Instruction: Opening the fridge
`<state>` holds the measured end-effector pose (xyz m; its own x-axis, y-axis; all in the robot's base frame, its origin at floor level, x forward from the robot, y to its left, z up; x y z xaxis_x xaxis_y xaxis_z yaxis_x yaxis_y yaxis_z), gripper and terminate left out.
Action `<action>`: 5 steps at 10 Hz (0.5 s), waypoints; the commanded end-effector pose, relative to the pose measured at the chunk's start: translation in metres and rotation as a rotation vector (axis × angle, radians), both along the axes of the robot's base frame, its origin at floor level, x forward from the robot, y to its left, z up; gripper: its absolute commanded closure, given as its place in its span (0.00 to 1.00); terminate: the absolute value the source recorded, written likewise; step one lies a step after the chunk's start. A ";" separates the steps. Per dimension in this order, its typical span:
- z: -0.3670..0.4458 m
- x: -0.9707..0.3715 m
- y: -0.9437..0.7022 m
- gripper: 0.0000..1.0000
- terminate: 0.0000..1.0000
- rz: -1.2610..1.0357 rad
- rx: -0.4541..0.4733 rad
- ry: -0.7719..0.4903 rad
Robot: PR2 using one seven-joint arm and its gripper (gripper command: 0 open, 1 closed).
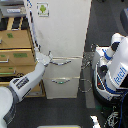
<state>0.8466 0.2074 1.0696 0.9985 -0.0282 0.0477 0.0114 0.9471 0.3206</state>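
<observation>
1. Fridge point(62, 40): tall, white, upright at centre of the exterior view. Upper door shut, flush with the body. Two lower drawers below it, both appearing closed.
2. Second robot point(114, 65): white with blue trim, at the exterior view's right, beside the fridge. Cables hanging between it and the fridge side.
3. Wooden cabinet point(15, 50): tan, with drawers, just beside the fridge on the exterior view's left. Dark shelving with clutter above it.
4. Working arm point(22, 85): grey and white, entering from the lower left corner, reaching up and right across the cabinet front toward the fridge.
5. Gripper point(44, 58): at the left edge of the fridge, level with the upper drawer handle. Fingers spread wide apart, pointing up, to the left of that handle; not closed on it.
6. Upper drawer handle point(65, 62): curved, silver, horizontal. Lower drawer handle point(64, 80): same form, untouched.
7. Sticker point(43, 9): small, green and white, near the top left of the upper door.
</observation>
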 end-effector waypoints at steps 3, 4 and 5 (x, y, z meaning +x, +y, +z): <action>0.013 0.051 0.062 0.00 0.00 -0.056 -0.107 0.008; 0.011 0.057 0.061 0.00 0.00 -0.072 -0.127 0.008; 0.007 0.067 0.065 0.00 0.00 -0.058 -0.265 0.039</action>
<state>0.8744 0.2751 1.0900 0.9985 -0.0220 0.0501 0.0047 0.9463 0.3233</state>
